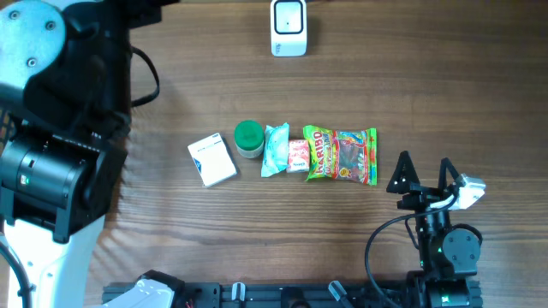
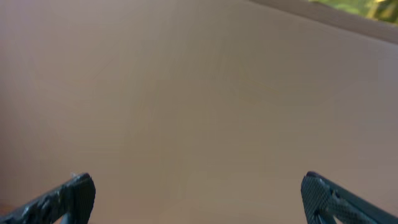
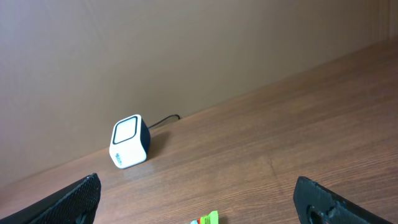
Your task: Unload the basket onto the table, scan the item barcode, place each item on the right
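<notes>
Several items lie in a row at mid-table: a white box (image 1: pixel 211 160), a green-lidded jar (image 1: pixel 249 139), a pale blue packet (image 1: pixel 275 150), a small pink packet (image 1: pixel 298 156) and a green candy bag (image 1: pixel 342 156). The white barcode scanner (image 1: pixel 288 27) stands at the far edge, also in the right wrist view as the scanner (image 3: pixel 129 142). My right gripper (image 1: pixel 425 167) sits open just right of the candy bag, whose corner (image 3: pixel 208 218) peeks in below. In its wrist view the right gripper (image 3: pixel 198 190) holds nothing. My left gripper (image 2: pixel 198 186) is open facing a blurred beige wall.
The left arm's bulky black and white body (image 1: pixel 60 128) fills the left side of the overhead view, high above the table. The scanner's cable (image 3: pixel 163 120) runs along the back wall. A dark rail (image 1: pixel 282 295) lines the table's near edge.
</notes>
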`<action>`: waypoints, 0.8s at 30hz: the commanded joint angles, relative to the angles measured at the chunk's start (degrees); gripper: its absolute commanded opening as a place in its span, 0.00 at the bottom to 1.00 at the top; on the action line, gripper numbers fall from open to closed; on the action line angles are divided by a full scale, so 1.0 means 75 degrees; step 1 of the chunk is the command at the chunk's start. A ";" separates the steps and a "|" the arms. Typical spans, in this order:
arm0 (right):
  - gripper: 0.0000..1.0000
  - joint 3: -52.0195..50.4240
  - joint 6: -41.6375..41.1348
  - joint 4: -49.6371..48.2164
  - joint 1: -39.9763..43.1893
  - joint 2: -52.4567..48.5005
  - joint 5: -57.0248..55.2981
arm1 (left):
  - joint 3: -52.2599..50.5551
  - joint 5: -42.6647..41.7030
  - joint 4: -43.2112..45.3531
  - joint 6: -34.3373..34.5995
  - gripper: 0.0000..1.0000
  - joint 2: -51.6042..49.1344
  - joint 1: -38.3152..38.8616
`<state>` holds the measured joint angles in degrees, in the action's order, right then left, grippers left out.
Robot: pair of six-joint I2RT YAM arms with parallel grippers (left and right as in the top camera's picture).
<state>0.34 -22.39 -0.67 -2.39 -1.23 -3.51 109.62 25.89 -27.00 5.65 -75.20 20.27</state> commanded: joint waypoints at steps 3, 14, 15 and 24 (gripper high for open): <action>1.00 -0.0006 0.0105 -0.0017 -0.0038 0.0026 -0.0108 | 0.0122 0.1058 0.0210 -0.2544 1.00 0.0017 0.0023; 1.00 -0.0006 0.0108 -0.0017 -0.0038 0.0026 -0.0108 | 0.0114 0.1186 -0.0787 -0.2299 1.00 0.0254 -0.0495; 1.00 -0.0006 0.0105 -0.0017 -0.0038 0.0026 -0.0108 | 0.0093 0.0507 -0.1125 -0.2046 1.00 0.0437 -0.0650; 1.00 -0.0006 0.0082 -0.0023 -0.0038 0.0026 -0.0105 | -0.1504 -0.1859 -0.1201 -0.1883 1.00 0.2967 -0.2043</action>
<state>0.34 -22.39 -0.67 -2.39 -1.23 -3.53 100.51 19.18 -36.47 -9.54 -57.39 7.49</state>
